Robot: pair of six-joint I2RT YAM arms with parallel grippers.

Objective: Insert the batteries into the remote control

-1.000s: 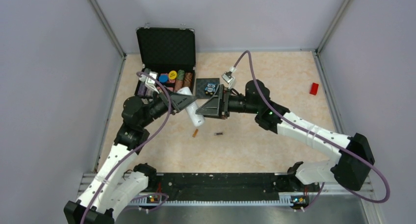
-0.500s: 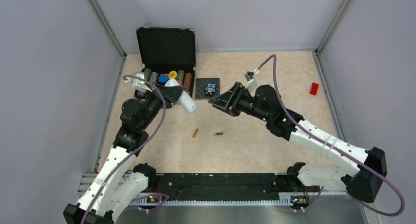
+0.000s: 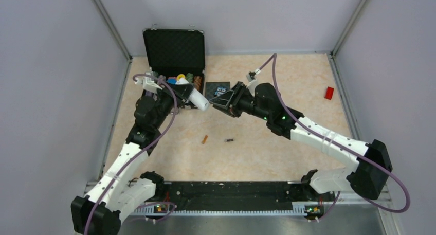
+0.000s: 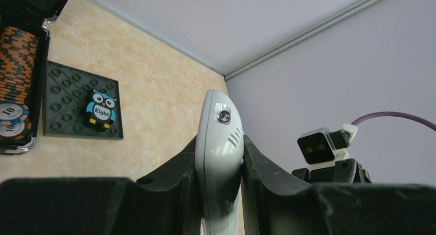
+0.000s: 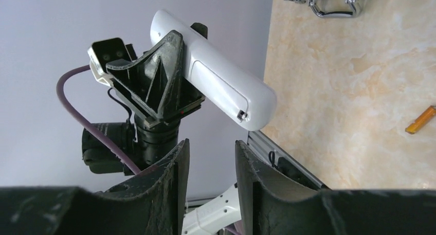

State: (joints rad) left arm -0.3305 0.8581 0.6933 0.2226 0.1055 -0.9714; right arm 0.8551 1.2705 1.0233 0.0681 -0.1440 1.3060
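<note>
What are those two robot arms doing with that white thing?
The left arm's fingers are squeezing a white remote control and holding it up in the air. The right arm's fingers point at it with nothing between them and are not touching it. The orange battery and the dark battery lie on the table, not yet in the remote.

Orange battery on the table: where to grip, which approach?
Grip the orange battery at mid-length, from straight above, pinching across its slim width. It lies flat on the table, long axis diagonal, so turn the jaws square to it. The dark battery lies apart, out of the way.
</note>
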